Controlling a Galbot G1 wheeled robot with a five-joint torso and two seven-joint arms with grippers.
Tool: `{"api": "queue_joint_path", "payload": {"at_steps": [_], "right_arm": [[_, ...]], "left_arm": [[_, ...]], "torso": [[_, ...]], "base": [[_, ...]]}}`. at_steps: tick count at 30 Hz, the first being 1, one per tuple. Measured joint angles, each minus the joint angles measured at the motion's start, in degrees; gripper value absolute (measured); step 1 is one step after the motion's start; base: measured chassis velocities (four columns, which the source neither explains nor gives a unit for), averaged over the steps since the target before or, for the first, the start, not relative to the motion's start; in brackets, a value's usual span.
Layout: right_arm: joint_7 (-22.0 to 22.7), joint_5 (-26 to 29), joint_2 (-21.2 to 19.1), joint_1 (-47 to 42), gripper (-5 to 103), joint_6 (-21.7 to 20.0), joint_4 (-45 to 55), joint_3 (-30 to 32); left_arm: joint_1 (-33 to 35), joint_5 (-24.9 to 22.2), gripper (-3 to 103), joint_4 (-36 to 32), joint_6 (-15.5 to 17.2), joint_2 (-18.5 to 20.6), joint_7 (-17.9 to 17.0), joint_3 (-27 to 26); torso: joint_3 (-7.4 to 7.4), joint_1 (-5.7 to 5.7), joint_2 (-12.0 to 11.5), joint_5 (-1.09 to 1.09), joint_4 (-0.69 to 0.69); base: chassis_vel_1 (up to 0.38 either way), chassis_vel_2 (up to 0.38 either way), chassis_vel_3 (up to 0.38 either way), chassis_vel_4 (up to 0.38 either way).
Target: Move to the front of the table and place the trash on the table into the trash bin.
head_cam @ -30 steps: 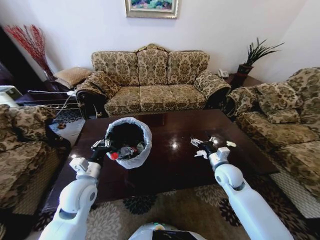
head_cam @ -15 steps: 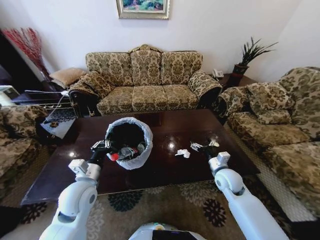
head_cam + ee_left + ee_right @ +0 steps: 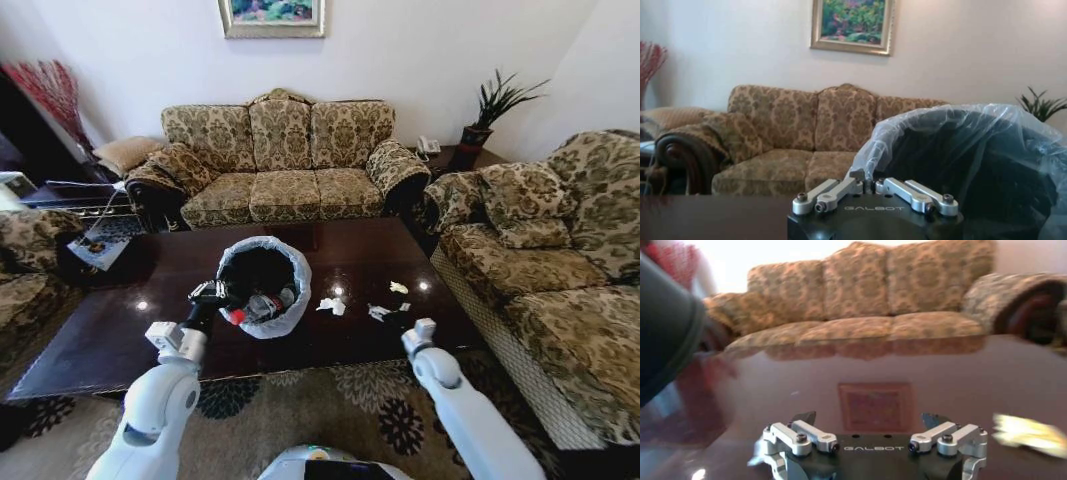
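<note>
Desk (image 3: 120, 330): dark reddish-brown wood, highly glossy; it mirrors the sofa and shows bright light spots.
Trash bin (image 3: 262, 272): matt black wall, lined with a thin, crinkled, translucent white plastic bag (image 3: 933, 125) folded over the rim.
Trash on the desk: crumpled white paper wads (image 3: 331, 305), rough and matt; a pale yellowish scrap (image 3: 398, 287).
Bottle (image 3: 258, 306) in the bin: smooth clear plastic, red cap.
Left gripper (image 3: 210, 293): black matt body, fingers (image 3: 827, 192) of brushed silver metal with screw heads.
Right gripper (image 3: 870, 422): same black body and silver metal links.
Arms: smooth glossy white plastic shells.
Sofa (image 3: 280, 160): woven patterned cloth, matt, dark wood trim.
Rug (image 3: 340, 400): patterned textile.
</note>
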Motion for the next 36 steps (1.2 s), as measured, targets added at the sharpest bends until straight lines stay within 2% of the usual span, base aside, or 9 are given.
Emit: {"api": "queue_joint_path", "payload": {"at_steps": [3,8,14,17,20,22,23,25,36], "right_arm": [[-0.1,-1.8,1.4,2.3,100,0.0,-2.3,-2.7],[0.2,-4.7,4.1,7.6,100,-0.3,-9.7,-8.6],[0.4,-6.2,6.3,10.5,101,-0.7,-14.2,-10.1],[0.3,-6.5,6.8,10.9,97,-0.8,-15.1,-10.4],[0.2,-7.3,6.9,10.9,85,-0.8,-15.8,-10.5],[0.2,-7.6,6.9,10.8,85,-0.7,-16.0,-10.5],[0.2,-7.7,7.0,10.7,77,-0.7,-16.0,-10.5],[0.2,-7.8,7.0,10.6,77,-0.7,-16.0,-10.4],[0.3,-8.1,7.4,10.0,41,-2.3,-15.5,-10.0]], "left_arm": [[0.1,0.2,3,0.0,0.0,-0.1,0.0,0.1],[0.1,0.3,3,0.6,0.0,0.2,0.0,-0.2],[-0.5,0.0,3,1.1,0.2,0.4,0.1,-0.2],[-0.7,-0.1,3,1.4,0.3,0.6,0.1,-0.3],[-0.8,-0.1,3,1.9,0.3,0.7,0.0,-0.4],[-0.9,-0.1,3,2.0,0.3,0.7,0.0,-0.4],[-1.0,-0.1,3,2.1,0.3,0.7,0.0,-0.4],[-1.0,-0.2,3,2.1,0.3,0.7,0.0,-0.4],[-1.9,-0.2,3,3.1,0.3,0.7,0.2,-0.1]], "torso": [[0.00,-0.01,0.0,0.05,0.06],[0.00,-0.01,0.0,0.07,-0.02],[0.00,0.00,0.0,0.07,-0.04],[0.00,0.00,0.0,0.06,-0.03],[0.00,-0.01,0.0,0.06,-0.01],[0.00,-0.01,0.0,0.06,-0.01],[0.00,-0.01,0.0,0.06,-0.02],[0.00,-0.01,0.0,0.07,-0.03],[-0.01,-0.01,0.0,0.08,-0.02]], "base": [[0.103,0.096,-0.022,-0.026],[0.015,0.019,-0.005,-0.001],[0.000,0.000,0.000,0.000],[0.000,0.000,0.000,0.000],[0.000,0.000,0.000,0.000],[0.000,0.000,0.000,0.000],[0.000,0.000,0.000,0.000],[0.000,0.000,0.000,0.000],[0.000,0.000,0.000,0.000]]}}
